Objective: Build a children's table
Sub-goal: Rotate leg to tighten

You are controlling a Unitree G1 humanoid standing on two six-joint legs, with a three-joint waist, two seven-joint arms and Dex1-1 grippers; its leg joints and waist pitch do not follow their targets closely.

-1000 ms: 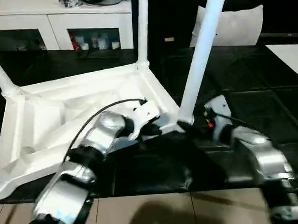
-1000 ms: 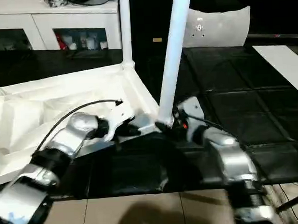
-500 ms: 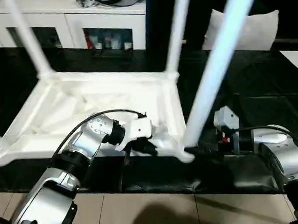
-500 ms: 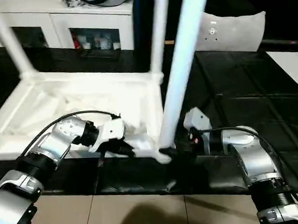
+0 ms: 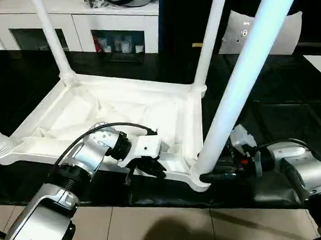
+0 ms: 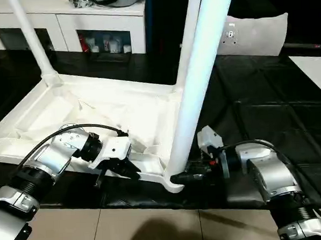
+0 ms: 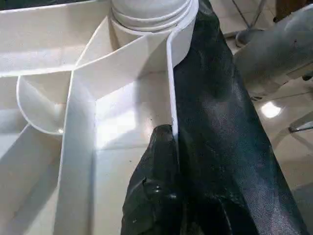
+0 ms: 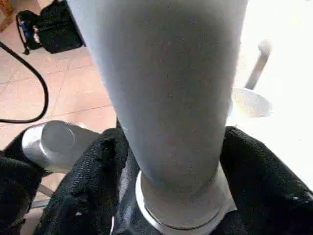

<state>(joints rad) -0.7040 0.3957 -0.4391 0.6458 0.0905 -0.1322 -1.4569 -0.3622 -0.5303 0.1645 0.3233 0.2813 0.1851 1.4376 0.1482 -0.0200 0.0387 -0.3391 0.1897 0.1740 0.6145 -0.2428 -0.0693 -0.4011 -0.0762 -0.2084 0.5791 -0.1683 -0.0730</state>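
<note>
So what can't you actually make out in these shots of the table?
- Tops of the legs: cut off by the upper edge in both eye views.
- Items inside the cabinet: too small to identify.
- Right gripper contact with the near leg: its fingers flank the base, touch unclear.

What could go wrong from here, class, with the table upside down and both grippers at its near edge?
1. The left gripper pinches only the thin rim of the tabletop; the rim could slip free.
2. The right gripper's fingers straddle the near leg at its base; a sideways push might tilt the leg in its socket.
</note>
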